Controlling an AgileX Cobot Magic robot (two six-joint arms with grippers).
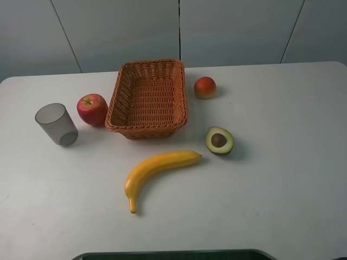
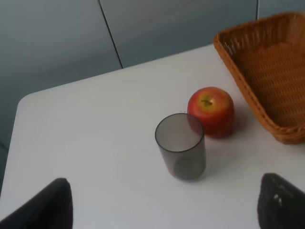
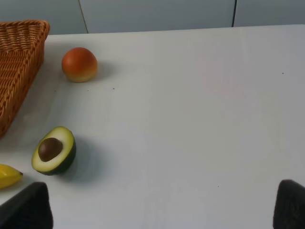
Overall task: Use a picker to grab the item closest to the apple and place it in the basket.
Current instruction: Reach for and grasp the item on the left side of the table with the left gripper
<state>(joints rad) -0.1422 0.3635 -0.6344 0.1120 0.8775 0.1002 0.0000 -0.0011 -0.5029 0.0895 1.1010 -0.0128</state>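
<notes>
A red apple [image 1: 92,109] stands just left of the orange wicker basket [image 1: 146,130]. A translucent grey cup [image 1: 56,124] stands upright close by on the apple's left, apart from it. The left wrist view has the cup [image 2: 181,145] in front of the apple [image 2: 211,110], with the basket [image 2: 267,67] beside them. My left gripper [image 2: 162,210] is open, short of the cup, its dark fingertips [image 2: 43,205] spread wide. My right gripper [image 3: 157,210] is also open with nothing in it, over bare table. Neither gripper shows in the exterior high view.
A yellow banana [image 1: 157,168] lies in front of the basket. A halved avocado [image 1: 219,140] sits to its right, and an orange-red round fruit [image 1: 205,87] sits right of the basket. The white table [image 1: 282,179] ends at a rounded far-left corner [image 2: 28,102].
</notes>
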